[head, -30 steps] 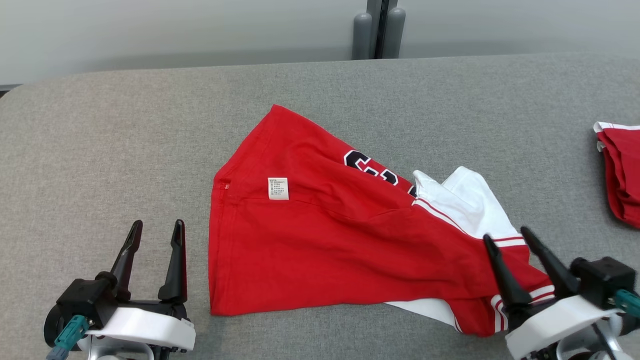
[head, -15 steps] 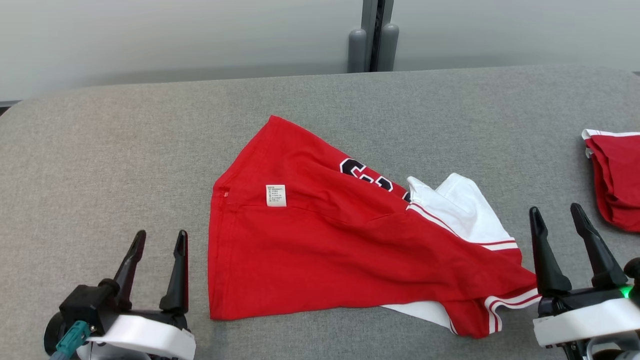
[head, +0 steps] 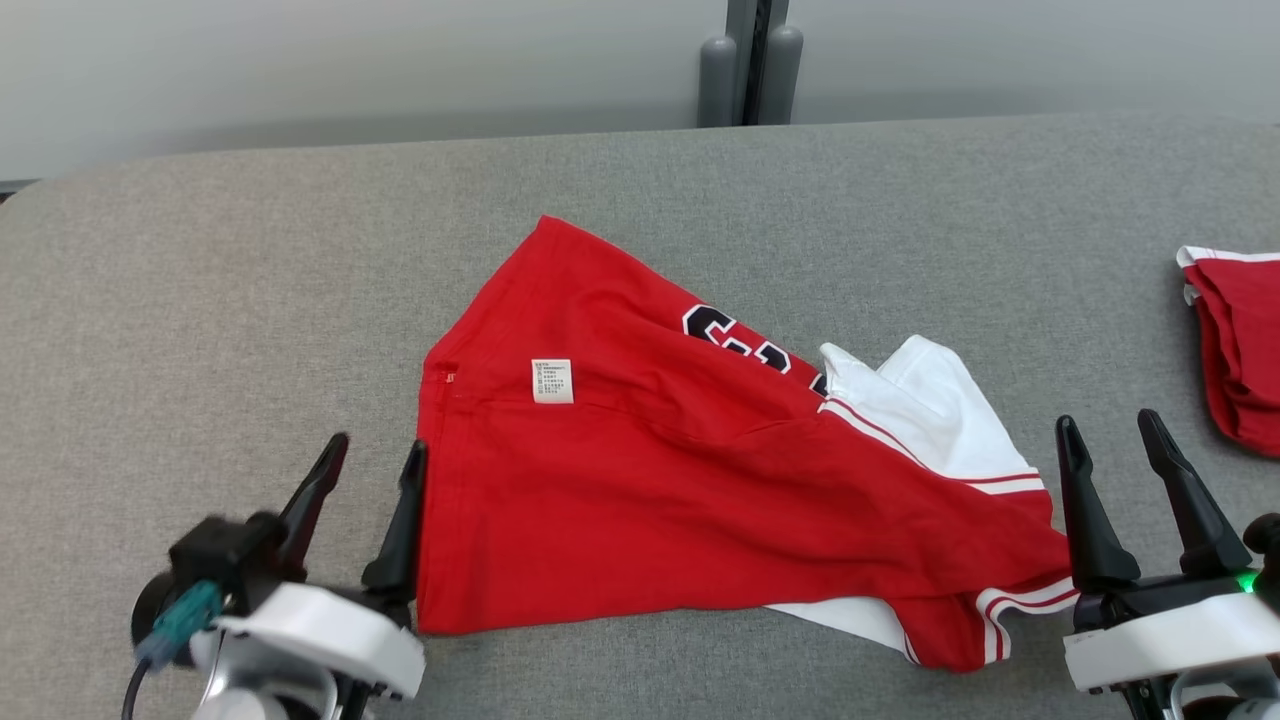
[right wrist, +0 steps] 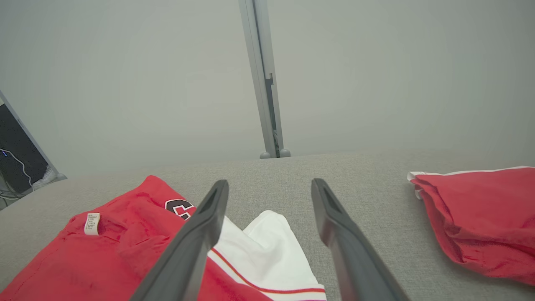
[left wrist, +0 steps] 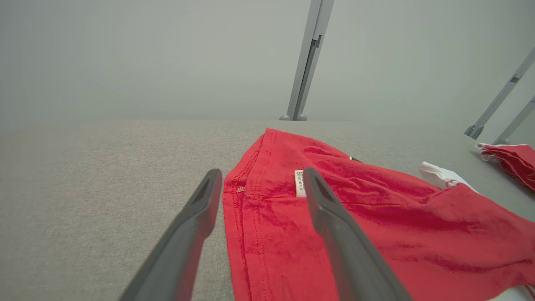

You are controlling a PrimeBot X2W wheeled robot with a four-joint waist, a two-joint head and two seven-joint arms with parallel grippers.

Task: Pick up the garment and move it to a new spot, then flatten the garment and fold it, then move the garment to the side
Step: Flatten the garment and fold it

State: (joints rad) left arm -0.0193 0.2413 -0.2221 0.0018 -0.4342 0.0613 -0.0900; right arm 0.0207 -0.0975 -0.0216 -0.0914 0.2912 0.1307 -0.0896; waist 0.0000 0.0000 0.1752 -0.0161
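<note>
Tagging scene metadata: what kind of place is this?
Likely a robot lab or test cell, not a home: grey fabric-covered table, bare grey panels behind with a metal post, a red garment laid out and a second red garment aside.

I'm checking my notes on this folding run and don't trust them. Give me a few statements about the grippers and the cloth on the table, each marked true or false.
1. The left gripper, open, stands at the red garment's left edge. True.
2. The right gripper is shut on the garment. False: it is open, holds nothing and sits to the garment's right.
3. A white care label shows on the garment. True.
4. The garment is folded into a neat rectangle. False: it lies rumpled, with a white sleeve sticking out.
5. Nothing else lies on the table. False: a second red garment lies at its right edge.
</note>
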